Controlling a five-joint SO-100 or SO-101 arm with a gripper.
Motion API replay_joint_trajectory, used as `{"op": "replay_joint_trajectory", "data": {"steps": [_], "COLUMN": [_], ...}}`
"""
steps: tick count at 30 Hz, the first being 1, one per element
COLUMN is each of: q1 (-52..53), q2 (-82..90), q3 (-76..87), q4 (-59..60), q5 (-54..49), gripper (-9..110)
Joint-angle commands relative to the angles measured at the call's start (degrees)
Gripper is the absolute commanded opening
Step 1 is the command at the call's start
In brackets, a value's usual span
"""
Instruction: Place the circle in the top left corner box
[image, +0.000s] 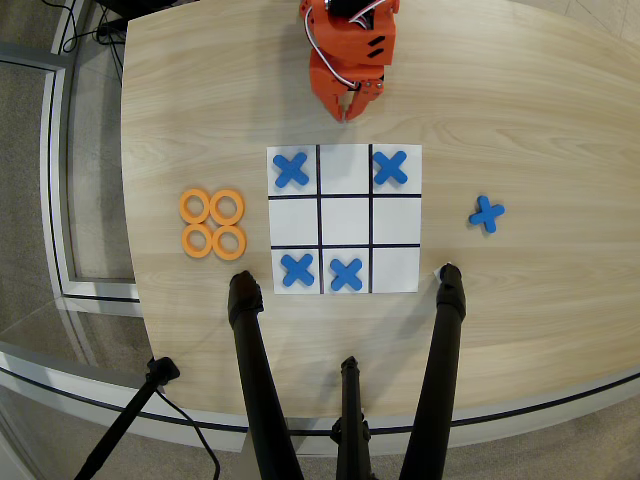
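Several flat orange rings (212, 222) lie in a tight square cluster on the wooden table, left of the paper grid (345, 219) in the overhead view. Blue crosses sit in the grid's top-left (291, 170), top-right (390, 168), bottom-left (298, 269) and bottom-middle (346, 274) cells. The only corner cell without a cross (396, 270) is at the bottom right of this view. My orange gripper (347, 112) hangs above the table just beyond the grid's top edge, its fingertips close together and holding nothing.
A spare blue cross (487, 213) lies on the table right of the grid. Two black tripod legs (250, 340) (446, 330) rest on the table near the grid's lower corners, and a third (349, 400) stands between them.
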Motion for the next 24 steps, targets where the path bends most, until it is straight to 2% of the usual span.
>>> {"op": "replay_joint_trajectory", "data": {"steps": [1,24], "q1": [-0.79,-0.7], "q2": [0.18,0.18], "q3": [3.16,3.16], "q4": [0.35,0.35], "q5": [-0.53,-0.53], "gripper": [0,2]}}
